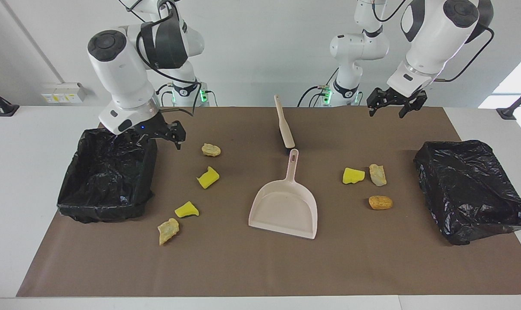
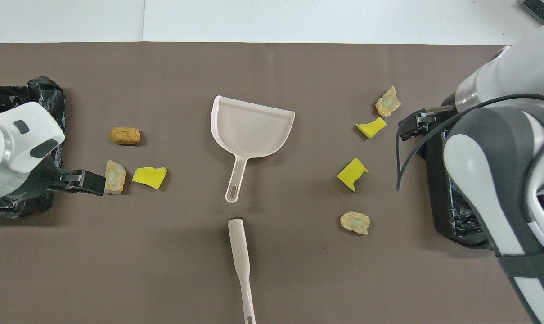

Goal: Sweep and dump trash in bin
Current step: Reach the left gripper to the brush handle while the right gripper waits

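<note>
We see the brush (image 1: 283, 122) nearest the robots, then the pale pink dustpan (image 1: 285, 206), with 7 trash scraps (image 1: 208, 177) scattered toward both lined bins (image 1: 107, 174). Left gripper (image 1: 391, 103) hangs empty, jaws spread, over the mat (image 1: 243, 267); right gripper (image 1: 172, 134), spread, beside its bin.

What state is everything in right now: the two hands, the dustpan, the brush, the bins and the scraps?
Left hand: open, empty, raised above the mat.
Right hand: open, empty, beside a bin.
Dustpan: flat on the mat, empty.
Brush: lying on the mat, untouched.
Two black-lined bins: open, no scraps visible inside.
Seven scraps: scattered on the mat, unswept.
</note>
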You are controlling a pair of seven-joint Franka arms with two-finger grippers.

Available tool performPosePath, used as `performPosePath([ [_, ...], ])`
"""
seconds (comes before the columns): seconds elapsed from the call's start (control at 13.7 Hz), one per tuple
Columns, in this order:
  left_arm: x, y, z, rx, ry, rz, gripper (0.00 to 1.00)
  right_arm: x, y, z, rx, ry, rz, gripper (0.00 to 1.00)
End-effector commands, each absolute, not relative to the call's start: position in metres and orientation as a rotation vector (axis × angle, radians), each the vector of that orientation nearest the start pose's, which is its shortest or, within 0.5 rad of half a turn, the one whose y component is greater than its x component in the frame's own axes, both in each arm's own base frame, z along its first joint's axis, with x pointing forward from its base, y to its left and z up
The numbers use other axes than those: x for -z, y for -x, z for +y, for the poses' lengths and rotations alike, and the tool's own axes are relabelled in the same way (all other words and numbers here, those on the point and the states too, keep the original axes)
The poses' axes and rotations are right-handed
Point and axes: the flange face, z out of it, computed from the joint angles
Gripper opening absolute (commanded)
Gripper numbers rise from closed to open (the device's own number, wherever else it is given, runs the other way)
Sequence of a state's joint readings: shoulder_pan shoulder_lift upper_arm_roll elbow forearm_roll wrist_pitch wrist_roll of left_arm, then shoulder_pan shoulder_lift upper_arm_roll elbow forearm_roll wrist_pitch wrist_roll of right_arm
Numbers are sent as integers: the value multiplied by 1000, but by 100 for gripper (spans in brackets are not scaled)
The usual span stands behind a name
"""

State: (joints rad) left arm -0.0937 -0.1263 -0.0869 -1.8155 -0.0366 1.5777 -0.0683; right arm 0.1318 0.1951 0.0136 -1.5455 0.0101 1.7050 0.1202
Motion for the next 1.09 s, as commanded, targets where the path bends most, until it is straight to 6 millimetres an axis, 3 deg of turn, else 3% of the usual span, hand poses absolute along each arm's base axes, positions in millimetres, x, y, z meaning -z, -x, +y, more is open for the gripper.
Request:
performPosePath([
  [0.0, -578, -485, -110, -145, 3152, 156, 100, -528, -618, 95, -47, 3127, 4, 100],
  [0.36, -575, -458, -153, -148, 3146, 107, 100, -528, -621, 96, 1, 3118, 9, 100],
  [0.58, -562, -422, -170, -133, 3177, 35, 100, -528, -621, 97, 2, 3119, 8, 100],
  [0.73, -542, -399, -188, -118, 3171, -82, 100, -527, -621, 97, 2, 3119, 8, 100],
  [1.02, -526, -378, -210, -131, 3154, -177, 100, -523, -619, 106, -8, 3119, -10, 100],
])
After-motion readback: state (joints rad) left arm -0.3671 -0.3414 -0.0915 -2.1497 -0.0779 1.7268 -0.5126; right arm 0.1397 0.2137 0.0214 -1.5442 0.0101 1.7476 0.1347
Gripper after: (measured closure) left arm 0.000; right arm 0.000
